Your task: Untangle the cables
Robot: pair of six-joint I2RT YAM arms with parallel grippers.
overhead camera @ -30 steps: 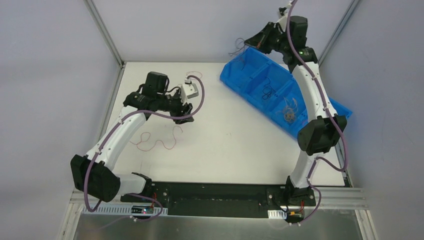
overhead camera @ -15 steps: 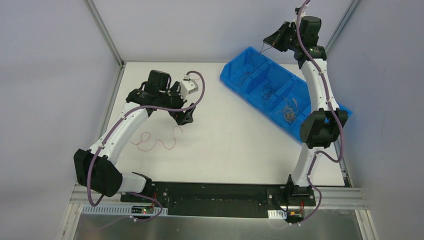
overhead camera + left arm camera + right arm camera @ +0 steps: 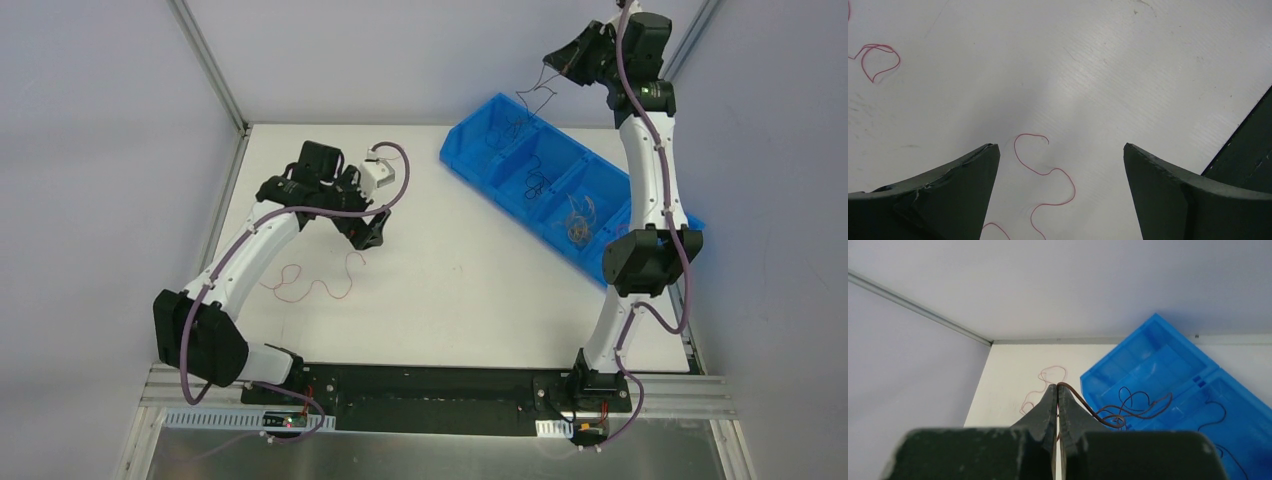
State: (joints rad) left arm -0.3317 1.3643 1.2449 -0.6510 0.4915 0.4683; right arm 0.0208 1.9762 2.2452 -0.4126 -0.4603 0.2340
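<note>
My right gripper (image 3: 568,60) is raised high over the far end of the blue bin (image 3: 480,165) and is shut on a dark brown cable (image 3: 1113,415), which hangs from its tips (image 3: 1057,386) in curls toward the bin (image 3: 1168,365). The same cable shows in the top view (image 3: 530,95). A red cable (image 3: 310,285) lies loose in squiggles on the white table. My left gripper (image 3: 368,235) is open well above the table, and the red cable's end (image 3: 1045,170) lies below its fingers. More thin cables lie in the bin's compartments (image 3: 578,220).
The blue bin sits diagonally at the back right, its near end under the right arm's elbow (image 3: 640,262). Grey walls and aluminium posts (image 3: 205,65) enclose the white table (image 3: 450,300). A black rail (image 3: 430,385) runs along the near edge.
My right gripper has risen up and to the right, pulling the dark brown cable out of the bin. My left gripper has shifted slightly toward the red cable.
</note>
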